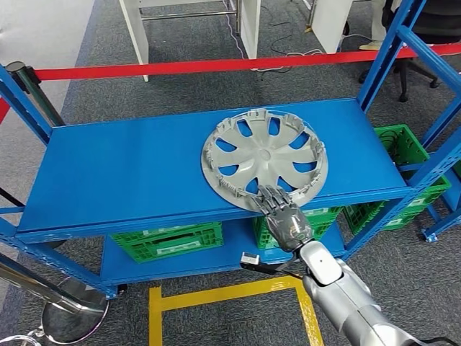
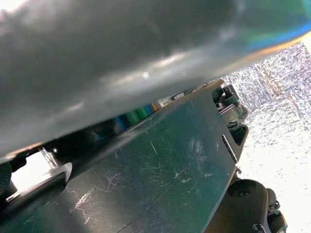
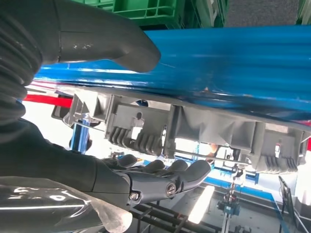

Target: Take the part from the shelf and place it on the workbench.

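Seen from the head view, a grey wheel cover (image 1: 264, 157) lies inner face up on the top deck of a blue steel shelf (image 1: 124, 169), right of centre, its near rim reaching the deck's front edge. The robot's right hand (image 1: 282, 211) comes up from the near right on a silver arm and lies over that near rim, its fingers (image 1: 270, 195) stretched forward and slightly fanned on the cover's inner face; whether the thumb closes from below cannot be told here. Green plastic crates (image 1: 168, 239) sit on the lower deck, with another at the far right. A red barrier tape (image 1: 179, 68) runs across behind the shelf, and a yellow floor line (image 1: 228, 292) marks the grey carpet in front of it.

Close up, the right wrist view shows the right hand (image 3: 121, 111) straddling the shelf's front edge. Its thick grey thumb (image 3: 110, 43) lies against the blue shelf edge (image 3: 234, 63) on one side, while the darker fingers (image 3: 168, 177) extend straight and close together on the other side of the wheel cover's rim (image 3: 190, 128), whose ribbed clips face the camera. A gap shows between the fingers and the clips, so no pinch on the rim is visible.

Meanwhile, the left wrist view is blurred, and the left hand's finger state cannot be told.
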You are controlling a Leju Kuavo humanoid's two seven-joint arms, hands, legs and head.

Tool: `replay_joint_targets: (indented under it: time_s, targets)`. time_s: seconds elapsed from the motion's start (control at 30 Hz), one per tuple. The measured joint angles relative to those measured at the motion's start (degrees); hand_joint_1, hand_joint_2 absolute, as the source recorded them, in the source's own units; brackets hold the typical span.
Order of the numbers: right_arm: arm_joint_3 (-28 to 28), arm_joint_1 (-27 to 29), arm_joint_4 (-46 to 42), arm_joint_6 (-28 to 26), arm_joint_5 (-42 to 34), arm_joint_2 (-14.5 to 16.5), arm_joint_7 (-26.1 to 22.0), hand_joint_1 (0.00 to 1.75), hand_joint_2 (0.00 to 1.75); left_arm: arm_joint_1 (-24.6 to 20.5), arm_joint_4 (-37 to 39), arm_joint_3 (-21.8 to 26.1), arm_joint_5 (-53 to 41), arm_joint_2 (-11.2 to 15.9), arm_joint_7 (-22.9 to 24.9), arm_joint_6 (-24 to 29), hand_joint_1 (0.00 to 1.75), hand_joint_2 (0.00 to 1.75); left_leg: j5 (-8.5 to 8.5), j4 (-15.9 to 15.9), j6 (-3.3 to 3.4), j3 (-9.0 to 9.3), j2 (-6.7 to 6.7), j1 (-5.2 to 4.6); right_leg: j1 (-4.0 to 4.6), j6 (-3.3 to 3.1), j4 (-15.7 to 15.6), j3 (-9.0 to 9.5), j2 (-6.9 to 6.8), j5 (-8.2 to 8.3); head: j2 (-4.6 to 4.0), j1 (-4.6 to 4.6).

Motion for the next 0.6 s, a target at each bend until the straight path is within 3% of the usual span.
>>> replay_joint_targets:
  time_s: [0.6]
  targets:
    - [0.03,-0.17,0.00,0.00,-0.15,0.08,0.00,0.00,1.75,0.00,0.00,0.00,-0.01,0.00,0.00,-0.17,0.00,0.00,0.00,0.00,0.00,0.00,0.00,0.00,0.00,0.00,0.00,0.00,0.00,0.00,0.00,0.00]
